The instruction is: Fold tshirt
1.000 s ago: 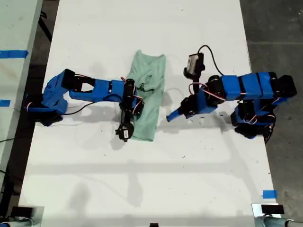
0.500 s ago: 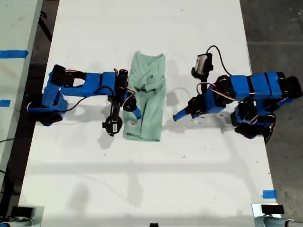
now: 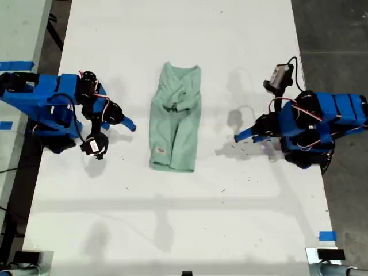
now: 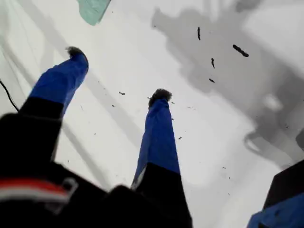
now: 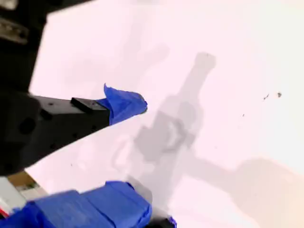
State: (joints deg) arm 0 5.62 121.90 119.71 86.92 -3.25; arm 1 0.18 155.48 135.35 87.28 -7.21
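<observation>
The first gripper (image 4: pixel 118 73) stands wide open over bare table (image 4: pixel 204 156). Its two blue fingers (image 4: pixel 159 133) are spread well apart, with nothing between them, and their dark tips touch nothing that can be made out. Small dark specks (image 4: pixel 212 62) lie on the white surface beyond the tips, inside the grey shadow of the arm. Farther on, only a corner of the tshirt (image 4: pixel 92 9) shows, well apart from the fingers.

The second gripper (image 5: pixel 142 156) is also parted and holds nothing. One black finger has a blue-wrapped tip (image 5: pixel 124 104) and the other finger is blue, with only white table and soft shadow in the gap between them.

In the exterior view the first gripper (image 3: pixel 241 137) belongs to the arm on the exterior view's right. The second gripper (image 3: pixel 127 124) belongs to the arm on the exterior view's left. Both point inward toward the middle of the table (image 3: pixel 172 230), and neither touches cloth.

The tshirt (image 3: pixel 173 123) lies flat between them as a narrow lengthwise strip. It is bunched and wrinkled toward its far end, and a small white tag (image 3: pixel 160 151) sits near its nearer end.

Nothing stands between either gripper and the garment. A piece of blue tape (image 3: pixel 326 236) sits at the table's edge on the exterior view's lower right.
</observation>
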